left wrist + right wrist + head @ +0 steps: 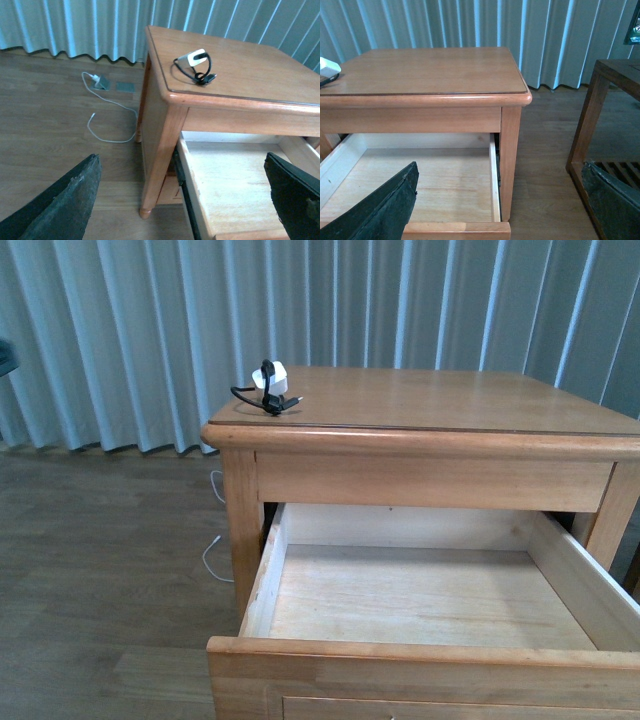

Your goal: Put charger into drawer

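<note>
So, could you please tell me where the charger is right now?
In the front view, the charger sits on the nightstand top, close to its left edge, above and clear of the open drawer.

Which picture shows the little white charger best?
The left wrist view: the charger lies whole, plug block and black cable clear, on the nightstand top. The front view shows it smaller; the right wrist view catches only its edge.

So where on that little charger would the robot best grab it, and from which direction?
On the charger, probably the white block itself, coming from straight above. It looks like the only rigid part. The thin black cable loops loosely around it and would likely slip or flex. It sits on the nightstand top with nothing beside it.
</note>
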Motion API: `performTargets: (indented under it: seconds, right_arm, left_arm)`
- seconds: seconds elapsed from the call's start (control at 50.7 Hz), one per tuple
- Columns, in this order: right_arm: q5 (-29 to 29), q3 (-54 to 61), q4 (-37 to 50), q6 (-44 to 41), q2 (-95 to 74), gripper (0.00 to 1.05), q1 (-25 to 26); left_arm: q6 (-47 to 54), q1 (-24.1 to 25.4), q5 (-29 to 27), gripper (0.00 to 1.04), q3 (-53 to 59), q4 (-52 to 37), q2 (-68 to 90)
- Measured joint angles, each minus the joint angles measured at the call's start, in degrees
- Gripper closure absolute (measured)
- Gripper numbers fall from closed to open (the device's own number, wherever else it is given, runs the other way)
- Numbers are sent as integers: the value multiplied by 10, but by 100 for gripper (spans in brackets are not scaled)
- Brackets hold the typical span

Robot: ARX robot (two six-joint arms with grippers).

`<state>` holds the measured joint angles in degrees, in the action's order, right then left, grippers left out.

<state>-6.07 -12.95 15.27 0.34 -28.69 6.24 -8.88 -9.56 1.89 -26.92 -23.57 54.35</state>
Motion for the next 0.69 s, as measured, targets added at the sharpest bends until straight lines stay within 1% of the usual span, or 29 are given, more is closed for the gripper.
performTargets:
  seconds: [0.039, 0.138, 0.257, 0.454, 0.553, 0.691]
  right_arm:
    - [0, 0, 0, 0, 0, 8, 0]
    - [0, 0, 0, 0, 0, 8, 0]
    - [0, 0, 0, 0, 0, 8, 0]
    - [0, 0, 0, 0, 0, 8, 0]
    - [0, 0, 0, 0, 0, 8, 0]
    - [0, 0, 0, 0, 0, 8, 0]
  left_arm:
    - [0, -4, 7, 6, -31, -11, 42]
    - [-8, -9, 0, 6, -95, -30, 123]
    - [-33, -17, -17, 6, -204, -46, 250]
    - [-66, -40, -33, 6, -329, -46, 395]
    - [-75, -61, -58, 6, -395, -40, 464]
    - [-89, -86, -75, 6, -486, -26, 548]
